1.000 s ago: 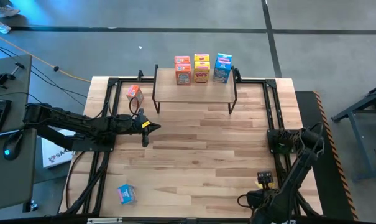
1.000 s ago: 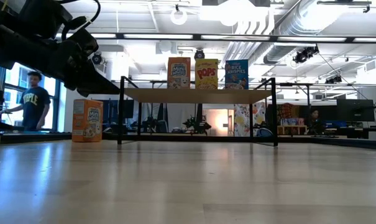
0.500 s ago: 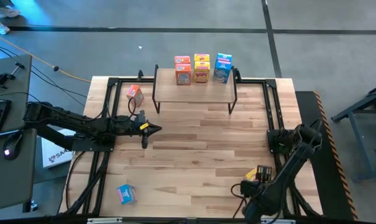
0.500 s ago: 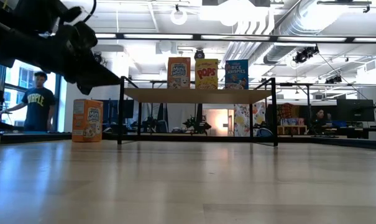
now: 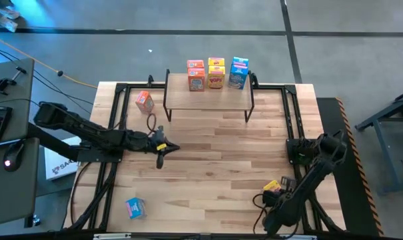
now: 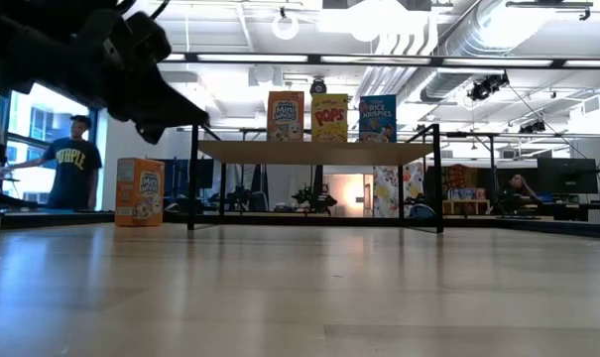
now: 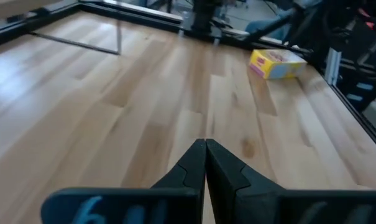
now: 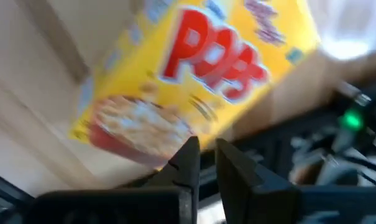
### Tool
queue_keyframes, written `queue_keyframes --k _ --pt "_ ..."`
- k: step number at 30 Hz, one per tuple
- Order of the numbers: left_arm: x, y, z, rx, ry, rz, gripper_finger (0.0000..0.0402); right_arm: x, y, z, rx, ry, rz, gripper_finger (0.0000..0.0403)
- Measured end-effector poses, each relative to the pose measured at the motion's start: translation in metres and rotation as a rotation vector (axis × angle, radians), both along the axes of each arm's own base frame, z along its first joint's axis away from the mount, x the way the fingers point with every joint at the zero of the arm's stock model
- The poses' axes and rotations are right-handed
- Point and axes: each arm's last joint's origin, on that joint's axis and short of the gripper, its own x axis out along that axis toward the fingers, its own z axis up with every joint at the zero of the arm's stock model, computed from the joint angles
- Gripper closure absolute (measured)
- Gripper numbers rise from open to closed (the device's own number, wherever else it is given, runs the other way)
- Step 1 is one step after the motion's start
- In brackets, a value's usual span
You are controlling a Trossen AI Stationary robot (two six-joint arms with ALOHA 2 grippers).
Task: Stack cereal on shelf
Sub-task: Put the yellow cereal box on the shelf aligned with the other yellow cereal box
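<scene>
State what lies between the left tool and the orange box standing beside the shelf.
Only tabletop and a loop of black cable separate the left tool from the orange box, seen from above.

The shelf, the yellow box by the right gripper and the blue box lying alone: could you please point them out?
shelf [image 5: 221, 97], high view, bare wooden top.
yellow box [image 8: 194, 81], right wrist view, printed front.
blue box [image 5: 135, 208], high view, upward face.

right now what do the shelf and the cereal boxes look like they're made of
The shelf: a light wood top, matte with faint grain, on thin black legs that look like painted metal rod. The cereal boxes: probably printed cardboard, going by their flat faces, sharp folded edges and bright colour printing; the yellow box close up shows a slight sheen.
</scene>
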Motion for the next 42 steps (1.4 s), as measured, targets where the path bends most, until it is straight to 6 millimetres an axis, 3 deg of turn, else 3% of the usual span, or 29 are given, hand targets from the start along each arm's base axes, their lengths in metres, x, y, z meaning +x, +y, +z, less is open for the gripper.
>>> queue_keyframes --k 5,10,17,21,24,27,29,35,42 --pt "0.016 -0.01 0.003 0.017 0.022 -0.036 0.0399 0.011 -0.004 -0.01 0.03 -0.082 0.016 0.0399" --pt "0.024 -0.017 0.003 0.035 0.035 -0.064 0.0399 0.027 -0.011 -0.013 0.051 -0.158 0.036 0.0397" --pt "0.027 -0.024 0.006 0.03 0.027 -0.079 0.0399 0.066 -0.045 -0.012 -0.04 -0.298 0.108 0.0401" --pt "0.031 -0.026 0.012 0.029 0.003 -0.073 0.0399 0.092 -0.073 0.005 -0.031 -0.427 0.123 0.0402" --pt "0.035 -0.027 0.016 0.015 -0.008 -0.072 0.0399 0.101 -0.095 0.034 -0.034 -0.54 0.117 0.0403" --pt "0.04 -0.031 0.014 0.0 0.007 -0.072 0.0399 0.092 -0.113 0.058 -0.062 -0.641 0.104 0.0403" --pt "0.045 -0.034 0.009 -0.012 0.015 -0.076 0.0399 0.077 -0.123 0.062 -0.076 -0.679 0.074 0.0403" --pt "0.063 -0.044 -0.005 -0.071 0.001 -0.074 0.0399 0.041 -0.146 0.031 0.008 -0.853 -0.06 0.0403" --pt "0.094 -0.054 -0.015 -0.134 0.04 -0.06 0.0395 0.029 -0.17 -0.003 0.088 -0.933 -0.2 0.0403"
